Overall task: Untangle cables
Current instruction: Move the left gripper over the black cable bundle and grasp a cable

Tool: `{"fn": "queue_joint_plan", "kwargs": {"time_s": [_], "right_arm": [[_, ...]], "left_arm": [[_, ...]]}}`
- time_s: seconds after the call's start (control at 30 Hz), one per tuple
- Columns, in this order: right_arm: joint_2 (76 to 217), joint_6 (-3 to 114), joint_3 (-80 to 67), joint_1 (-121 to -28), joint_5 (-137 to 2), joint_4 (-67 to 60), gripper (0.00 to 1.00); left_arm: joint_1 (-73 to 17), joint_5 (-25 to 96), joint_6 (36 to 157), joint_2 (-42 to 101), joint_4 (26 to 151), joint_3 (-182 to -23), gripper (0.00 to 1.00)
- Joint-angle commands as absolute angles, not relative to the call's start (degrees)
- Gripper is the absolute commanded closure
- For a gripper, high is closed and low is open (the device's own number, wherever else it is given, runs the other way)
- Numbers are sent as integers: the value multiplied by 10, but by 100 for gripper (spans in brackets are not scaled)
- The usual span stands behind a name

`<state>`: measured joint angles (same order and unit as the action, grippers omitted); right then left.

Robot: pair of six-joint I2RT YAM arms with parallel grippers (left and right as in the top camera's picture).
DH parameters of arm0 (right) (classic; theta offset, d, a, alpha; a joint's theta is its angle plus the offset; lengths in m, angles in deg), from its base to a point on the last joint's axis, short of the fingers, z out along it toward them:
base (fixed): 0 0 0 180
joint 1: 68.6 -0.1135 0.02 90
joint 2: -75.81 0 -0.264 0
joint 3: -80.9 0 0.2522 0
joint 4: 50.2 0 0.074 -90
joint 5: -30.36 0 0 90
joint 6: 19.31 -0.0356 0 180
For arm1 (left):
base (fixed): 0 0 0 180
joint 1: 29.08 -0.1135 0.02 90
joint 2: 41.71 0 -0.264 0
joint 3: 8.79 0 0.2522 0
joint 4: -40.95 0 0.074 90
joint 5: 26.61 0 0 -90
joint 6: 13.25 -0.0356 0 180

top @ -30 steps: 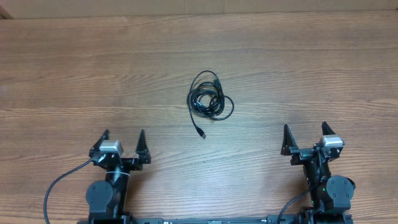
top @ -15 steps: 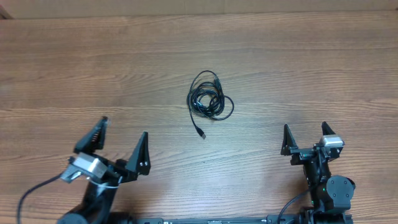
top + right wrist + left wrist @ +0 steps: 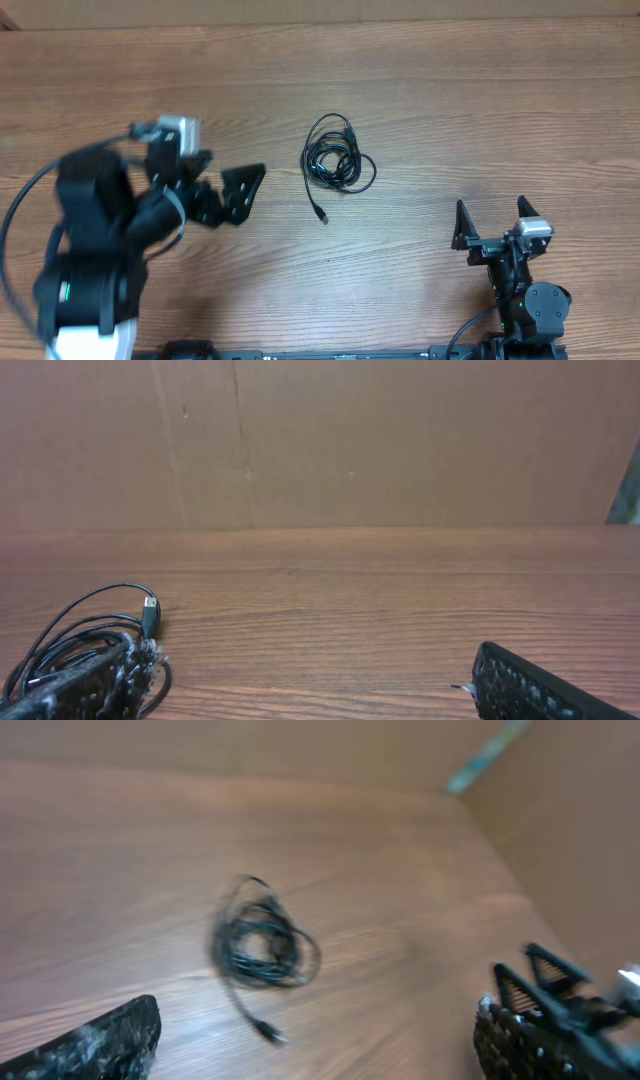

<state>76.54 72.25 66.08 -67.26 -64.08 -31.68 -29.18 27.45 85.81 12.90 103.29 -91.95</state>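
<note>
Cables [image 3: 338,163] coiled, well apart from wide-spread, empty left fingers [image 3: 243,188] and right fingers [image 3: 461,228]

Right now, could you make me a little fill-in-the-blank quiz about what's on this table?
The cables lie on a table of ___.
The left hand and right hand are both ___, not shut.
The hand nearer the cables is the ___ one.
Missing: wood; open; left.
</note>
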Motion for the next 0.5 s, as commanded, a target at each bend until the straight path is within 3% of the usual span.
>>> {"fn": "queue_joint_plan", "kwargs": {"time_s": [0.0,0.13,0.33,0.47], "right_arm": [[760,723,667,-676,-636,-318,0],[760,723,667,-676,-636,-318,0],[760,723,667,-676,-636,-318,0],[760,725,667,-676,-620,-318,0]], "left_arm": [[-294,137,894,208,1042,-934,1],[-280,137,838,329,1085,-934,0],[-207,356,851,438,1172,-934,0],[-182,389,852,473,1176,-934,0]]}}
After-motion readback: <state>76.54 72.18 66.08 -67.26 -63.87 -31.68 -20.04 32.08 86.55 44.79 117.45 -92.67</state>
